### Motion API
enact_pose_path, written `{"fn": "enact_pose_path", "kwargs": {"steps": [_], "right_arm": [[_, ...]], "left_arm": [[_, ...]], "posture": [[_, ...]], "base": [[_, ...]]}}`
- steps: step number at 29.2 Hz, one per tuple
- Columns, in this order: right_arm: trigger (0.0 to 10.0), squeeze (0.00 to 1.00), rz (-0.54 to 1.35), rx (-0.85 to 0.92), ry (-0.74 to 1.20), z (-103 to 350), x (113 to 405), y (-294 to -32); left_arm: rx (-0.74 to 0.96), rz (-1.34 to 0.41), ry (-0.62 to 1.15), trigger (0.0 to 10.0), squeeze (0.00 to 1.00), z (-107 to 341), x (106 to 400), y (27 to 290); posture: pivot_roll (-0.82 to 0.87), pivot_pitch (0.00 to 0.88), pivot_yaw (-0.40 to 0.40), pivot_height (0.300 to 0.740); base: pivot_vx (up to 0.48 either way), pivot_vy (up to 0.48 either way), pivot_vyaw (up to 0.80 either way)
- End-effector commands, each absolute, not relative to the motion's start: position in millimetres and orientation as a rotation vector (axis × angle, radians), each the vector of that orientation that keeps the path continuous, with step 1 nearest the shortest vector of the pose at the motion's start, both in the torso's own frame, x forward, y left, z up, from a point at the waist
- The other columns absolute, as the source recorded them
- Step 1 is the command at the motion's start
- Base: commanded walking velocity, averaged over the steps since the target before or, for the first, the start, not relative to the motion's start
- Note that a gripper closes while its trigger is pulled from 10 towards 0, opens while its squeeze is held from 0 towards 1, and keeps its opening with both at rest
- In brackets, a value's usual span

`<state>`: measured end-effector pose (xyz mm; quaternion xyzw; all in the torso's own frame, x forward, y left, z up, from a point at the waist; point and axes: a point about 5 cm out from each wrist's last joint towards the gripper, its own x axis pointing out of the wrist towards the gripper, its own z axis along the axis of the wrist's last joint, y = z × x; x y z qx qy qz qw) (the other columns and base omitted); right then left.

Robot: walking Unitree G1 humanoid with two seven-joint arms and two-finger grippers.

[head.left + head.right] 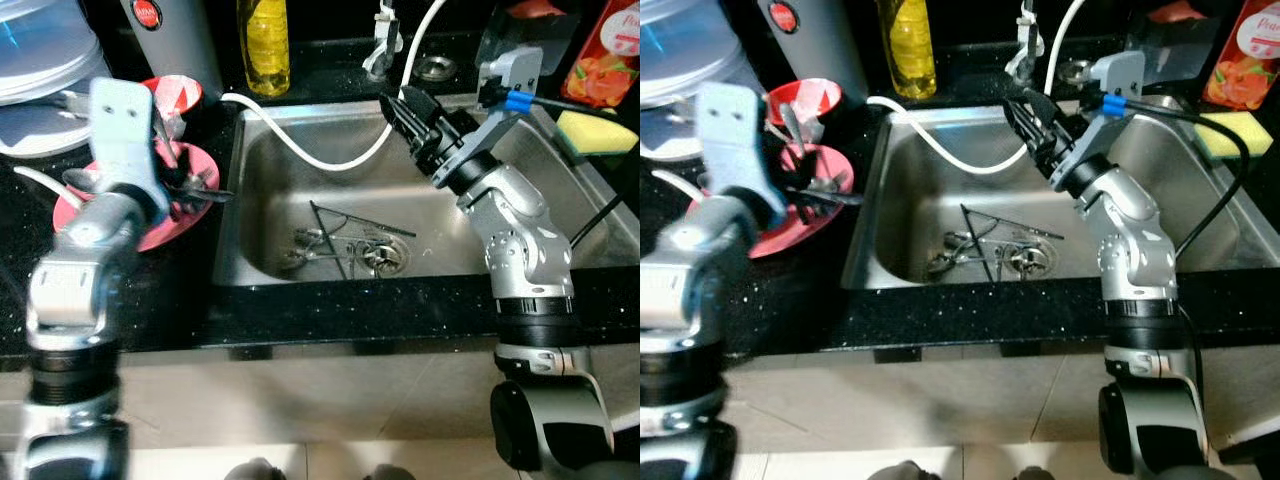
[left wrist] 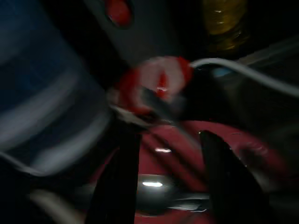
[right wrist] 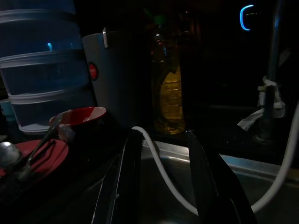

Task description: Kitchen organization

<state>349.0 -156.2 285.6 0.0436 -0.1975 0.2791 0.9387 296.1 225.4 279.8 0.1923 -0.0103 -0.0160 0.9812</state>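
Utensils [image 1: 345, 245] lie tangled at the drain in the sink [image 1: 560, 225]; more cutlery sits on the red plate [image 1: 165, 225] on the desk left of it. My left end effector [image 2: 168, 186] hovers over that plate, fingers apart, holding nothing. My right end effector [image 1: 398, 108] is over the sink's back edge, beside the white hose [image 1: 300, 140], fingers parted, empty.

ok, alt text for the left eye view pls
A steel sink holding loose cutlery sits in a black counter. The right gripper hovers open over it; the left gripper reaches over a red plate.
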Motion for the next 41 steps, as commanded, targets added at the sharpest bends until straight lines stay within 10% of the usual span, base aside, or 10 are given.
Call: {"fn": "enact_pose_path", "kwargs": {"steps": [1,9,10,26,27,41], "right_arm": [[10.0,0.00,0.578,0.090,-0.418,287.5,348.5,-154.2],[10.0,0.00,0.580,0.094,-0.406,283.9,349.2,-154.1],[10.0,0.00,0.583,0.095,-0.405,283.7,349.8,-153.3],[10.0,0.00,0.606,0.101,-0.405,285.0,354.4,-147.3],[10.0,0.00,0.606,0.101,-0.407,285.6,354.0,-147.2],[10.0,0.00,0.578,0.093,-0.416,287.1,352.2,-154.6]], "left_arm": [[0.499,-0.083,-0.019,10.0,0.00,285.2,283.6,229.2],[0.626,-0.159,0.062,10.0,0.00,296.4,248.5,260.7],[0.629,-0.170,0.084,10.0,1.00,296.3,245.2,264.4],[0.484,-0.393,0.220,10.0,0.99,276.2,243.6,277.6],[0.477,-0.388,0.247,10.0,0.00,270.4,248.9,282.6],[0.423,-0.435,0.282,10.0,0.00,237.5,292.4,300.1]], "posture": [[0.05,0.055,0.092,0.740],[0.07,0.059,0.087,0.740],[0.08,0.061,0.082,0.740],[0.08,0.059,0.072,0.740],[0.07,0.059,0.076,0.740],[0.04,0.054,0.078,0.740]], "base": [[0.000,0.000,0.00],[0.000,0.000,0.00],[0.000,0.000,0.00],[0.000,0.000,0.00],[0.000,0.000,0.00],[0.000,0.000,0.00]]}}
